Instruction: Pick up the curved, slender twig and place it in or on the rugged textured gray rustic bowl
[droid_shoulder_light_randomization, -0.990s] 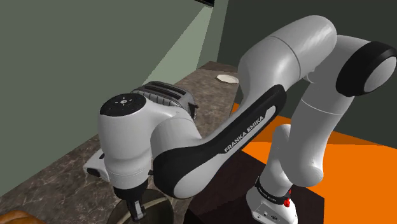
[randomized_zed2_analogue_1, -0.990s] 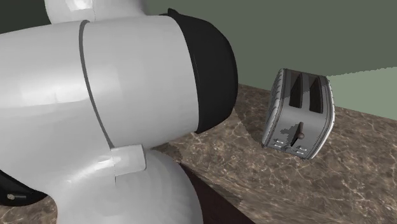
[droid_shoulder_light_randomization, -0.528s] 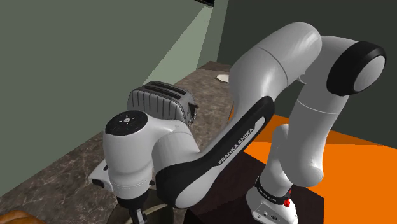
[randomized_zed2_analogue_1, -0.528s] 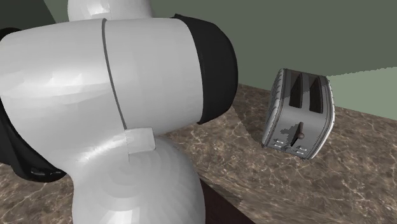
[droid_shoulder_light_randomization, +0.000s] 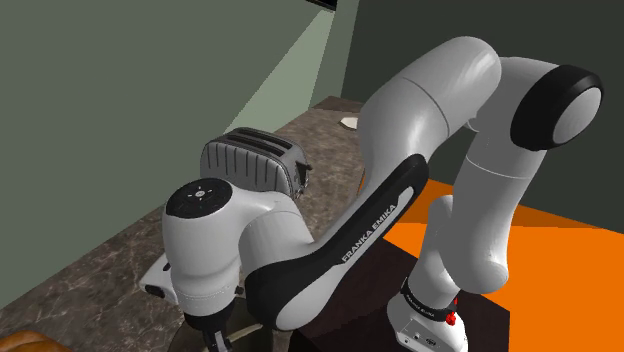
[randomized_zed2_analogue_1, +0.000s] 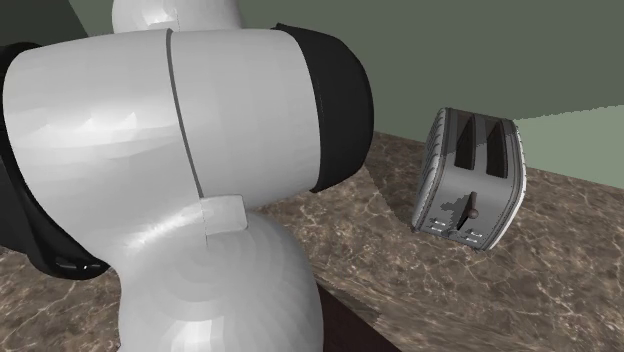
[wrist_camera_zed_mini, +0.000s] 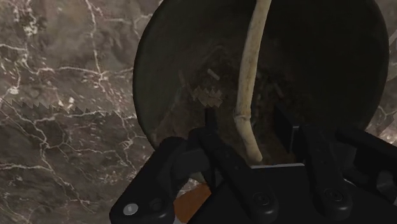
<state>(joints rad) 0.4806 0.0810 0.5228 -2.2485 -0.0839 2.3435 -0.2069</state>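
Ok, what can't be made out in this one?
Twig: wrist view, far end cut off by the edge.
Bowl: wrist view, rim cut off too; texture too dim.
White item on far counter: shoulder view, too small, partly behind arm.
Brown object: shoulder view, cut off at the corner.

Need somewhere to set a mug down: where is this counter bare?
Bare marble counter lies around the toaster and beside the bowl. The bowl itself is crowded: twig inside, gripper over it.
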